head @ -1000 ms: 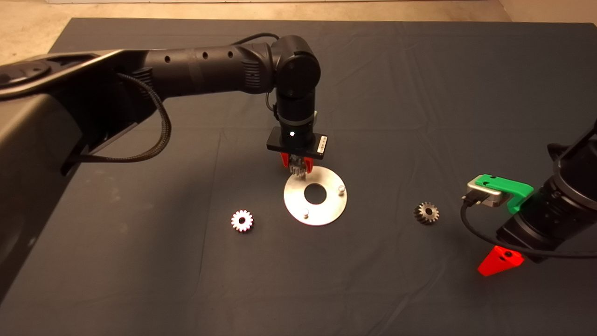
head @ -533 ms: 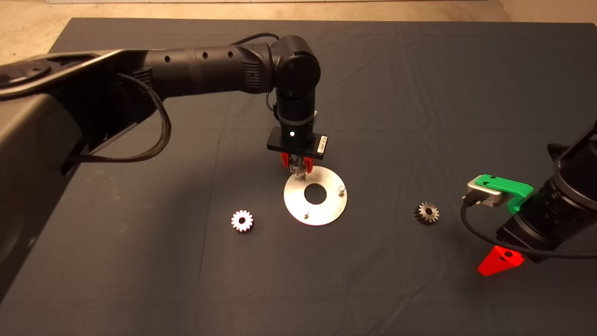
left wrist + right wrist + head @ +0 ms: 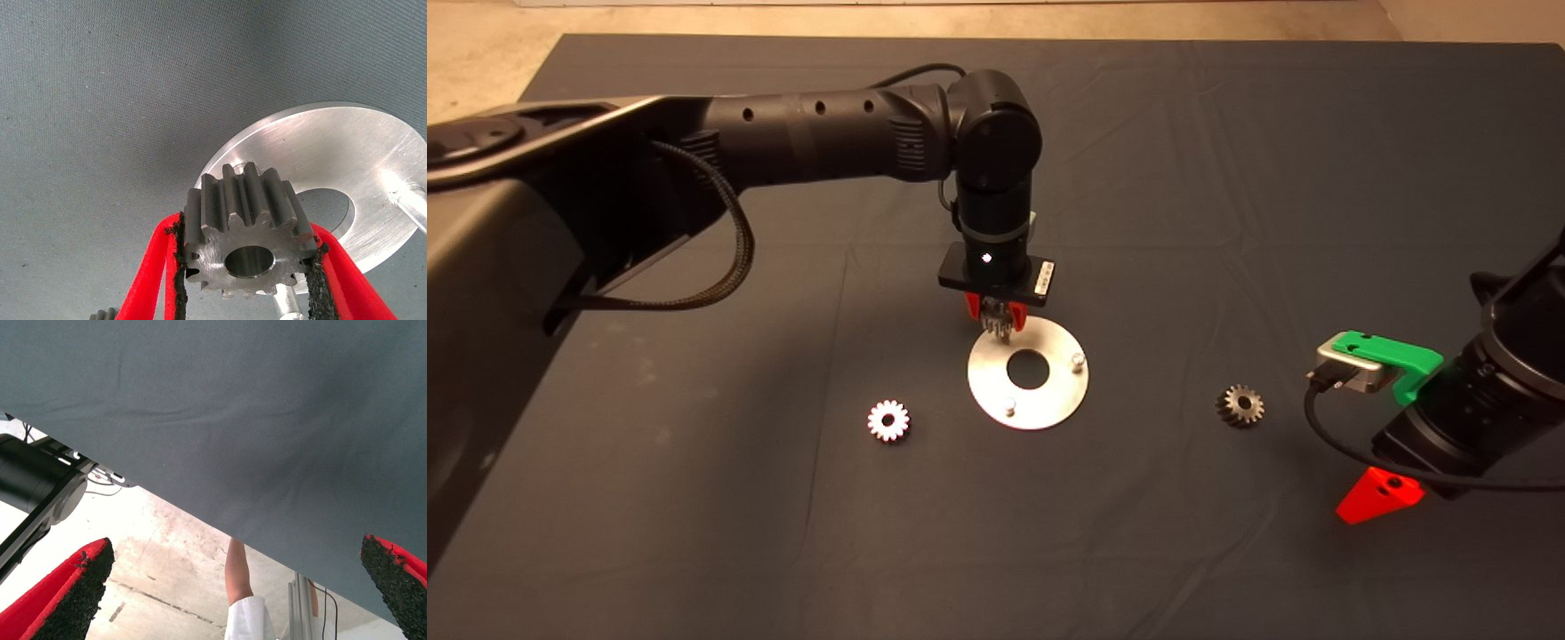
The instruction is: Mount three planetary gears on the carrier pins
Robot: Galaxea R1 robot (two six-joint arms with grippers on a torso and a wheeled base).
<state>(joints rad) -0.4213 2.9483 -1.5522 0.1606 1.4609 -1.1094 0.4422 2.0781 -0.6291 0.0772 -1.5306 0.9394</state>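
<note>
My left gripper (image 3: 996, 322) is shut on a dark steel planetary gear (image 3: 243, 230) and holds it upright over the far left edge of the shiny carrier disc (image 3: 1054, 398). In the left wrist view, the left gripper (image 3: 247, 270) has both pads pressed on the gear's teeth, above the disc (image 3: 373, 150). Two carrier pins (image 3: 1079, 360) (image 3: 1009, 407) stand bare. The third is hidden under the gripper in the head view. A pin (image 3: 287, 305) shows just under the held gear. Two more gears lie flat on the mat, one to the left (image 3: 888, 420) and one to the right (image 3: 1240, 405) of the disc.
My right gripper (image 3: 1371, 505) waits open at the mat's lower right edge. The right gripper (image 3: 233, 550) in its own wrist view looks past the mat's edge at the floor, where a person's leg (image 3: 237, 577) and a black robot part (image 3: 33, 487) show.
My left gripper, with the gear in it, has shifted very slightly to the right over the disc's edge. Nothing else has moved.
</note>
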